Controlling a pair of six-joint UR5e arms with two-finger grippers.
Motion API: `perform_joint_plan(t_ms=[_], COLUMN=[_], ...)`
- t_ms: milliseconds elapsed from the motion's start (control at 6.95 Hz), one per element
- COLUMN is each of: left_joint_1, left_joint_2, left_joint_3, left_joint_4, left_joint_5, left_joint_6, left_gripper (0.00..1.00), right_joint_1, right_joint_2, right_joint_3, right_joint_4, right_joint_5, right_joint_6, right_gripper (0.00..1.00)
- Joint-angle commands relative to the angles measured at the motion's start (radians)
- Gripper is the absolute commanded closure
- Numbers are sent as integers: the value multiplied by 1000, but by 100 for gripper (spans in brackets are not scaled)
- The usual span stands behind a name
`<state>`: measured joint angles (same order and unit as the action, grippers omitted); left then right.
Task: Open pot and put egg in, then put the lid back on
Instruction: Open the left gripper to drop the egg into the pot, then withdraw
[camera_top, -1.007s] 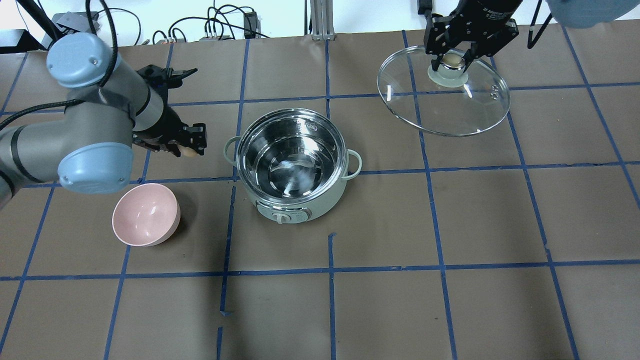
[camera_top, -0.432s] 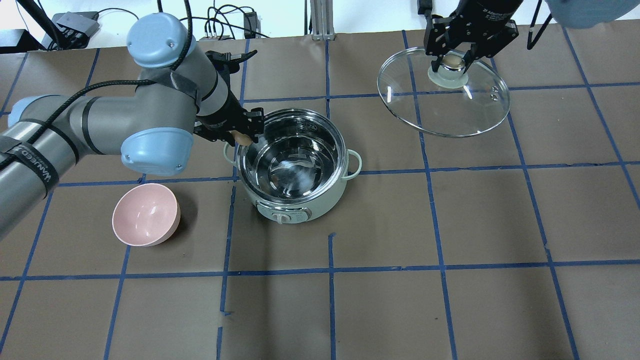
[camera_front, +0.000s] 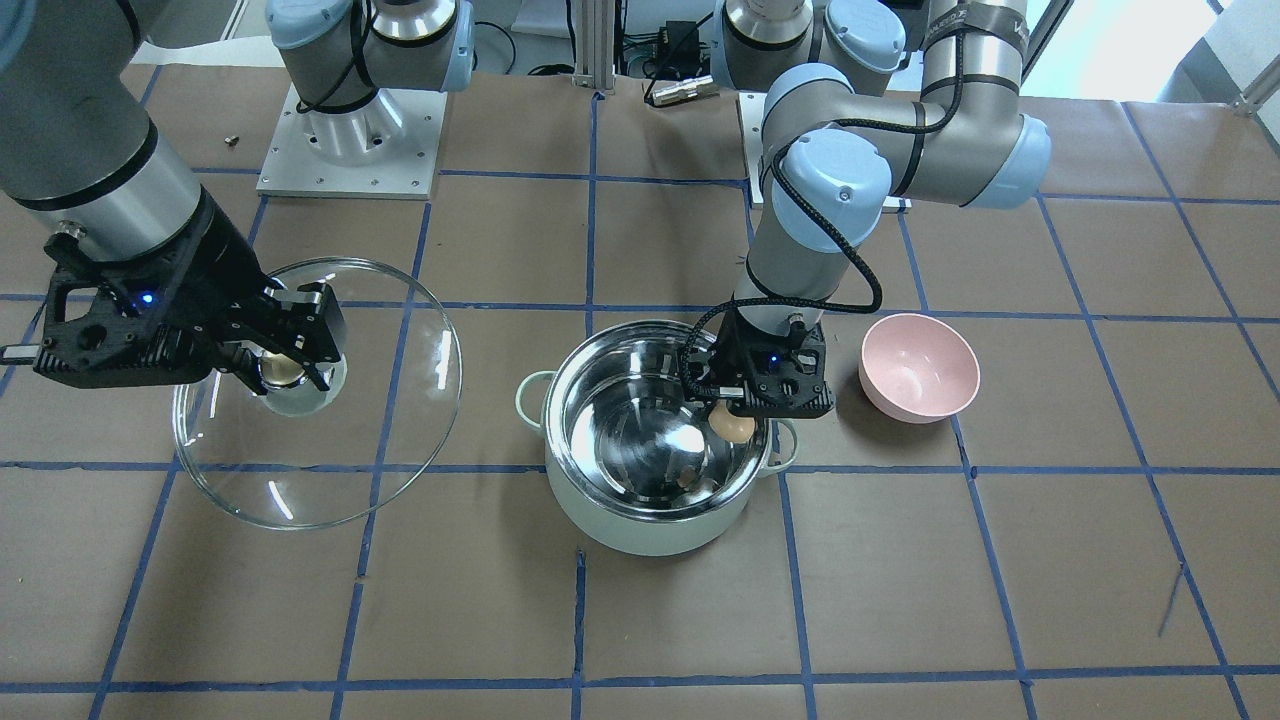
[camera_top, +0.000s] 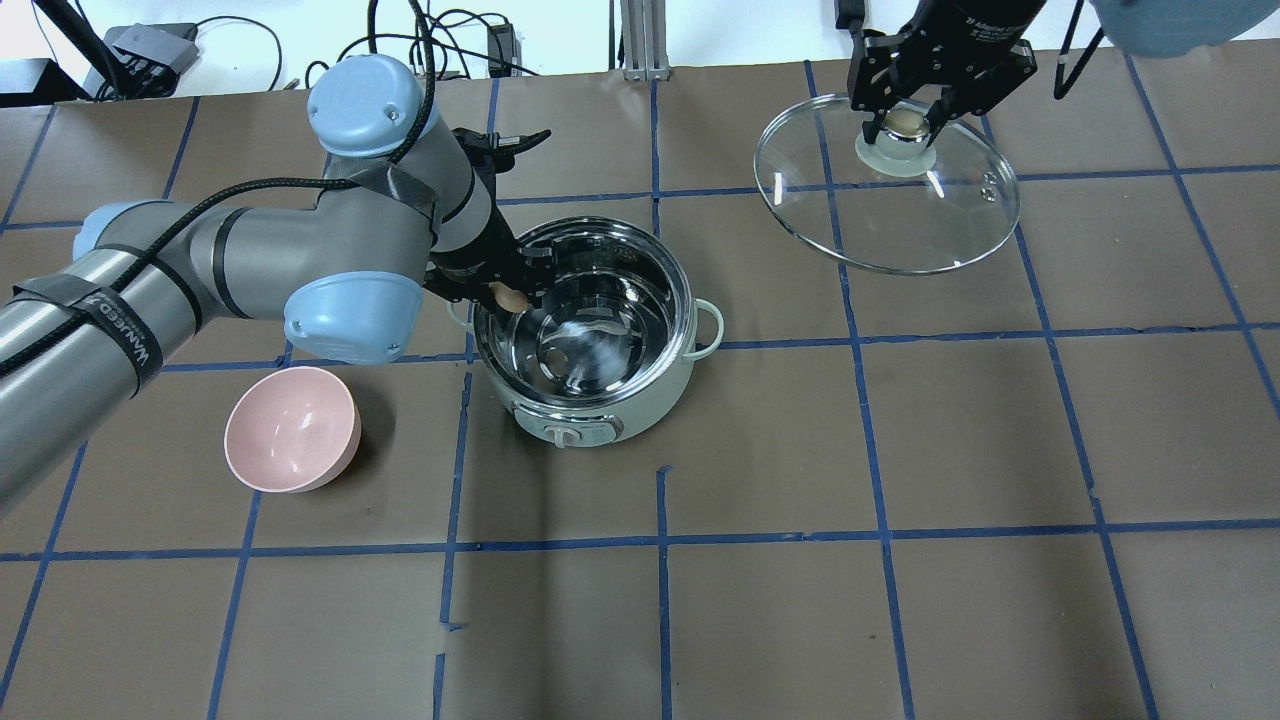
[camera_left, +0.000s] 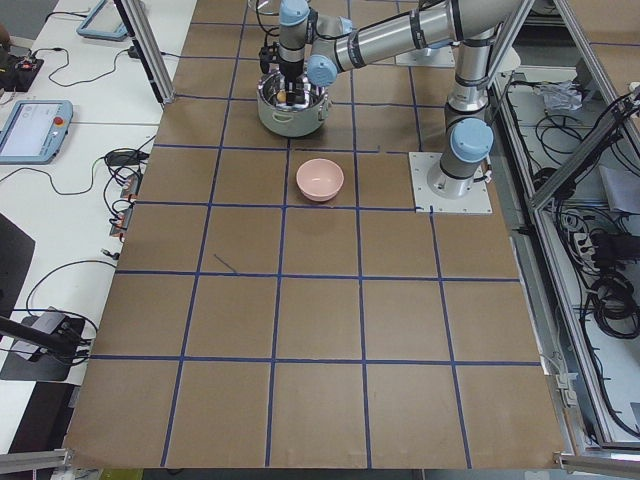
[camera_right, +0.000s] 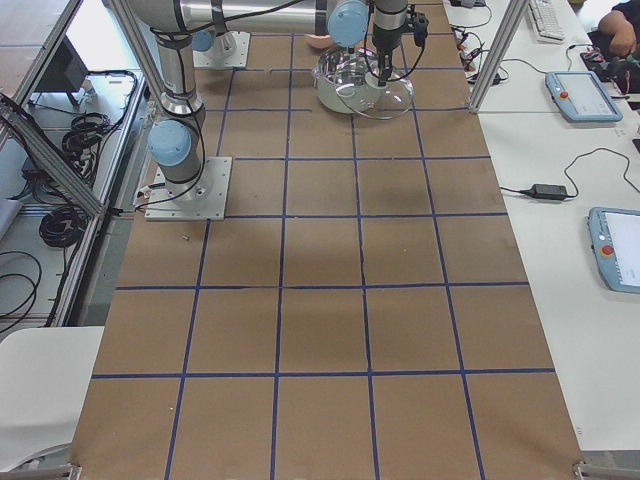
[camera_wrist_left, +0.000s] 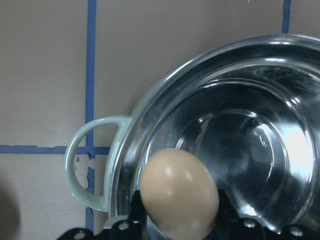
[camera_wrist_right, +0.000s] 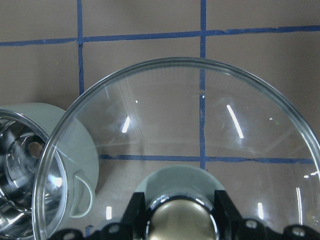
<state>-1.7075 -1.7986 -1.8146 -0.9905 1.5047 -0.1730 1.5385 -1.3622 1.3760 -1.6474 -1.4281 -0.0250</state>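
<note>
The mint-green pot (camera_top: 610, 410) stands open mid-table, its steel inside bare; it also shows in the front view (camera_front: 640, 525). My left gripper (camera_top: 508, 297) is shut on the tan egg (camera_front: 732, 425) and holds it just over the pot's rim on its left-handle side; the left wrist view shows the egg (camera_wrist_left: 179, 194) above the steel wall. My right gripper (camera_top: 905, 122) is shut on the brass knob of the glass lid (camera_top: 900, 225), held tilted in the air at the far right, away from the pot. The lid also shows in the front view (camera_front: 330, 455) and the right wrist view (camera_wrist_right: 170, 135).
A pink bowl (camera_top: 290, 428) sits on the table near the pot, on the left arm's side; it also shows in the front view (camera_front: 918, 365). The brown paper table carries a blue tape grid. Cables and a post lie along the far edge.
My left arm has swung right from the table beside the pot, carrying the egg over the pot's rim. The right gripper and lid have stayed put.
</note>
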Motion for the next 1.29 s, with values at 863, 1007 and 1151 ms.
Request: perform_joint_plan(t_ms=[863, 1007, 1151], left_joint_1=[252, 253, 253], left_joint_2=[206, 211, 209], left_joint_3=[144, 149, 150], left_joint_4=[-382, -389, -399], left_joint_5=[82, 89, 91], left_joint_6=[190, 191, 191], left_gripper=[1, 0, 0], right_joint_1=[0, 2, 0], right_joint_2=[-2, 0, 0], right_joint_3=[-2, -3, -3], right_joint_4=[-3, -5, -5], right_joint_5=[0, 2, 2], right_joint_6=[2, 2, 2], right_gripper=[77, 77, 77])
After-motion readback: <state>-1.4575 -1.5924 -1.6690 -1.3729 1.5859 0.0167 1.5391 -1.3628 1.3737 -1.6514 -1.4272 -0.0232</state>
